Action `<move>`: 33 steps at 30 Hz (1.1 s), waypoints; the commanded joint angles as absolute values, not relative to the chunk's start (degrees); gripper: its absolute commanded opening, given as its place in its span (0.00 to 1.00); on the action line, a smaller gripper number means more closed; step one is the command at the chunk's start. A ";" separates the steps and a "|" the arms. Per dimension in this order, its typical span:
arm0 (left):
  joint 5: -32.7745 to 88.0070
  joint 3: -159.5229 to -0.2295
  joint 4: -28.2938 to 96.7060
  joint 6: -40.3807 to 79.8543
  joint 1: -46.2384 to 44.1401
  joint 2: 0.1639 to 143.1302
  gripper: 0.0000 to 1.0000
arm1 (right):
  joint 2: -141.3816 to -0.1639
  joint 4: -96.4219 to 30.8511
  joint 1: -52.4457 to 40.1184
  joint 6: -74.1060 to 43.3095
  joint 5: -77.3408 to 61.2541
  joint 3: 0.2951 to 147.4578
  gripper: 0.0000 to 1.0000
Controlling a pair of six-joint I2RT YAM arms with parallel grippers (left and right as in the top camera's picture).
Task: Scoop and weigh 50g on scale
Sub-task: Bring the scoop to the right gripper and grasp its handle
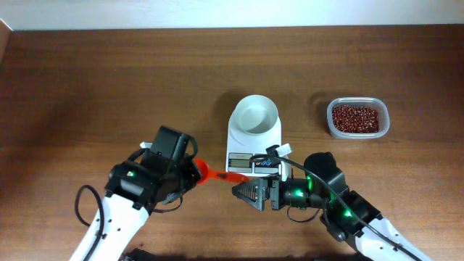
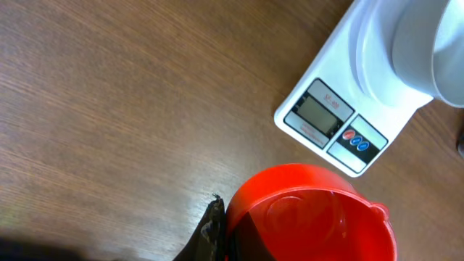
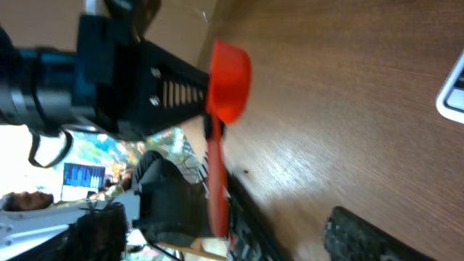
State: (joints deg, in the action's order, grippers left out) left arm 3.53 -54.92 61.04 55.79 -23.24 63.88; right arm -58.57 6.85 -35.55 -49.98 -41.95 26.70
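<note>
The white scale (image 1: pixel 254 141) stands mid-table with its empty round bowl (image 1: pixel 255 114) on top; the left wrist view shows its grey display (image 2: pixel 316 114). Dark red-brown beans (image 1: pixel 355 118) fill a clear tub at the right. My left gripper (image 1: pixel 190 171) is shut on the bowl end of a red scoop (image 1: pixel 206 172), with one dark finger (image 2: pixel 211 232) pressed against the scoop's cup (image 2: pixel 312 210). The scoop's handle (image 3: pixel 216 181) points toward my right gripper (image 1: pixel 243 190). That gripper is open, with the handle between its fingers and a wide gap to the right finger (image 3: pixel 362 235).
The clear tub (image 1: pixel 384 129) sits right of the scale. Both arms crowd the near edge of the wooden table (image 1: pixel 109 87), just in front of the scale. Cables run along the right arm.
</note>
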 commanded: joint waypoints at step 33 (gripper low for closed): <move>2.50 -54.26 55.72 65.32 -34.83 69.47 0.00 | -58.61 8.34 -36.45 -56.45 -37.47 27.66 0.25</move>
